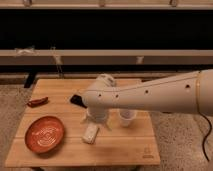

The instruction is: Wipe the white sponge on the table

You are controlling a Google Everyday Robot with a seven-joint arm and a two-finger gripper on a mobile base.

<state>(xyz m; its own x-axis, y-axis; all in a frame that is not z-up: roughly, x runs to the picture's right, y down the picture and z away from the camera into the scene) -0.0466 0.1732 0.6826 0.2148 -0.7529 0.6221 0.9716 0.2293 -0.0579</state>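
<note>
**Soft white sponge lies under the spread gripper**

The small off-white rectangular sponge with rounded corners [90,133] is seen lying flat on the light wooden plank tabletop [125,150], below the pale two-finger gripper [96,121] and a little toward the camera from it. The gripper is held well above the wood with its jaws spread wide, and nothing is grasped. No fingertip touches the sponge yet.

The sponge is judged to be light, soft and easily squeezed, and not fragile. On the smooth wood it may be pushed aside or turned if it is met off-centre. A hold across its narrow width, at the middle of the long sides, is judged best. It should be closed firmly enough that the foam is not twisted out when it is dragged, with some downward pressure kept for the wipe.

A translucent white plastic cup [126,117] stands just beside the gripper and could be knocked over. A round orange ridged plate [45,134] lies well apart on the opposite side. A flat black rectangular object [76,100] is partly hidden behind the arm, and a small red object [37,102] lies farther off.
</note>
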